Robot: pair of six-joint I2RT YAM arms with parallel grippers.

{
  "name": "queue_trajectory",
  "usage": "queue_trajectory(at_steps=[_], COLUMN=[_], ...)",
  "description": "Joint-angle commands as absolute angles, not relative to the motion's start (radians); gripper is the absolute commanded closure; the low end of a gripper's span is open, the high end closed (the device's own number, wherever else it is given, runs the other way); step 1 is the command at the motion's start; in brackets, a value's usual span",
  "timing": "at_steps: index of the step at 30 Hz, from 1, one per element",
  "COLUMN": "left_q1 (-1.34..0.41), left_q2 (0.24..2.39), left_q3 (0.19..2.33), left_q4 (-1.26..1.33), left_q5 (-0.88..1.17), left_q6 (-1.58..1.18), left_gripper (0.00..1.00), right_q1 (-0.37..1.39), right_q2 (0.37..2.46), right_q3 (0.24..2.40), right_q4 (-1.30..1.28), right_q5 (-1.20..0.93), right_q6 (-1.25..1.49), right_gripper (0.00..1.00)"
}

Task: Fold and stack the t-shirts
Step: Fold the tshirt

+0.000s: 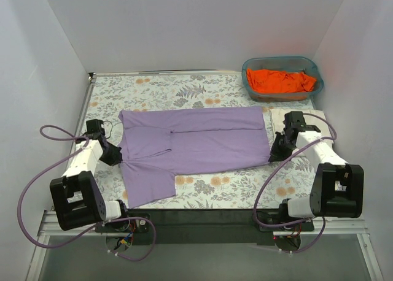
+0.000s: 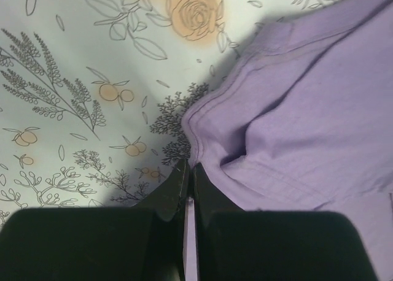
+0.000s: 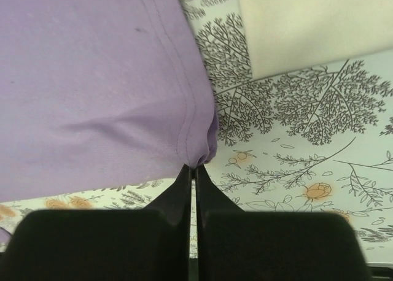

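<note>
Lavender t-shirt (image 1: 202,140), partly folded on the desk (image 1: 159,91), pinched at its left-side edge by closed left end effector (image 2: 187,169) and at bunched hem corner by closed right end effector (image 3: 195,169); likely risk: shallow edge bites slipping on lift, skewing fold.

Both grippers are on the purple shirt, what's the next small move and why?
Probably raise both together slightly: the left gripper and right gripper are each shut on opposite ends of the purple shirt, which lies partly folded, so lifting frees it to fold.
</note>
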State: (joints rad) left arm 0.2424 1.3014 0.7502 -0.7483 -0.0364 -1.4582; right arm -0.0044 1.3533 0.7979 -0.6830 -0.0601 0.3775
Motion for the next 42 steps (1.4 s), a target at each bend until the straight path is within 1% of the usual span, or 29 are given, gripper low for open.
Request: queue_trajectory(at_steps=[1,11,12,19,23,33,42], left_q1=[0.241,0.242,0.242,0.242,0.242,0.244,0.244], left_q2=[1.321,1.451,1.465,1.543,1.600,1.654,1.703], left_q3=[0.824,0.978,0.992,1.081,1.118,1.150,1.157], left_q4=[-0.775,-0.784,-0.784,-0.761,-0.749,-0.715,-0.672], left_q5=[-0.038,-0.002,0.032,0.074,0.090,0.075,0.081], left_q6=[-1.450,-1.451,-1.451,-1.457,-1.460,-1.463,-1.471], left_gripper=[1.00,1.00,1.00,1.00,1.00,1.00,1.00], right_q1=[-0.008,-0.009,-0.009,-0.009,-0.009,-0.009,-0.008], right_q2=[1.394,1.561,1.586,1.689,1.738,1.833,1.904], right_q3=[0.902,1.130,1.165,1.287,1.339,1.440,1.477], right_q4=[-0.753,-0.799,-0.802,-0.802,-0.804,-0.801,-0.782], right_q5=[-0.069,-0.077,-0.075,-0.113,-0.129,-0.123,-0.117], right_q6=[0.336,0.288,0.287,0.282,0.278,0.265,0.259], right_gripper=[0.99,0.99,0.99,0.99,0.99,0.99,0.99])
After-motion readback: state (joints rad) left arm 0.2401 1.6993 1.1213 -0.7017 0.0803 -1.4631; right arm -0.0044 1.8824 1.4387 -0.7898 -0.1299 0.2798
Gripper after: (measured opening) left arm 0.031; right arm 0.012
